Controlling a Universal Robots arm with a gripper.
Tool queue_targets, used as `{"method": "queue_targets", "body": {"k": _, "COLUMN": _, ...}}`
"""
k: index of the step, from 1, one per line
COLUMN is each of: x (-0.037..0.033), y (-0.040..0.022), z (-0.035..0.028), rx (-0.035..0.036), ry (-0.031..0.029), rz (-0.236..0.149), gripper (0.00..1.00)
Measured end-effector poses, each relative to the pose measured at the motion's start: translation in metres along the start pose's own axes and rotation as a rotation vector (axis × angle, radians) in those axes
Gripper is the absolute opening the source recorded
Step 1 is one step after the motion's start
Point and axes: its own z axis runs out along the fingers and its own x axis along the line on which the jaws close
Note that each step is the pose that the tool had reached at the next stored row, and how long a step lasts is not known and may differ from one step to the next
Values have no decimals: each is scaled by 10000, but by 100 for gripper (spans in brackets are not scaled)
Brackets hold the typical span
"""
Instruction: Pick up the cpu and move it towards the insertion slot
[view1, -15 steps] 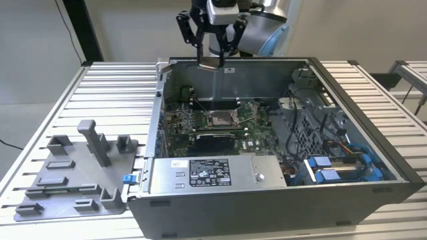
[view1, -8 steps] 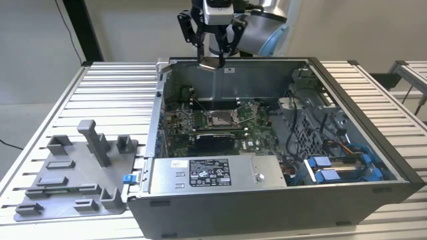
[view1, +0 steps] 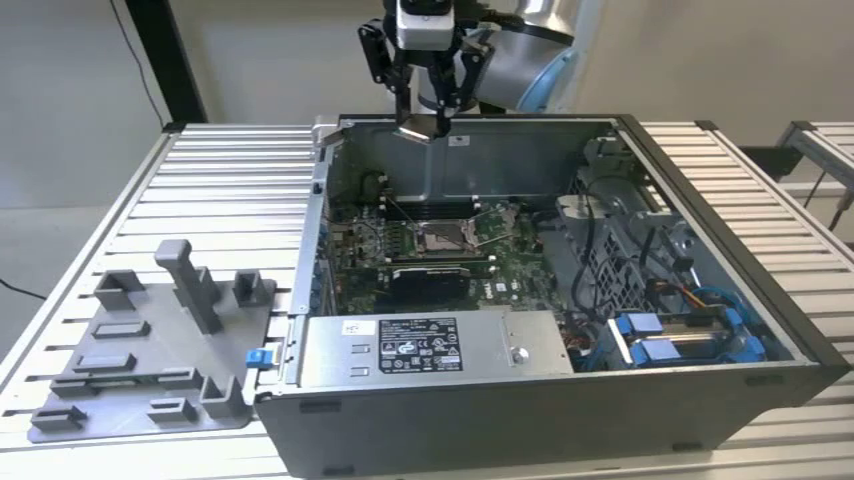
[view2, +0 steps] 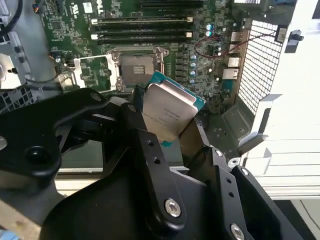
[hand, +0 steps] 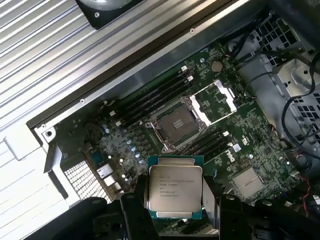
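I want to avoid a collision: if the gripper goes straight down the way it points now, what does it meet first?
The gripper, shut on the chip, points down over the case's far wall. Probably the motherboard near the open socket, not the socket itself; depth is unclear.

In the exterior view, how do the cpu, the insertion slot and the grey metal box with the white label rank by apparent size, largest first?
1. The grey metal box, clearly largest.
2. The insertion slot.
3. The cpu, held by the gripper above the case; it looks smallest, though its distance from the camera differs, so this is unsure.
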Motion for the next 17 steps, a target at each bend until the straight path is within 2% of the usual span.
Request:
{"method": "queue_targets", "body": {"k": 10, "x": 0, "y": 0, "z": 4, "rx": 20, "ry": -57, "rz": 1405, "gripper": 0}}
{"method": "queue_targets", "body": {"k": 17, "x": 0, "y": 0, "z": 6, "rx": 36, "ry": -103, "rz": 2549, "gripper": 0}}
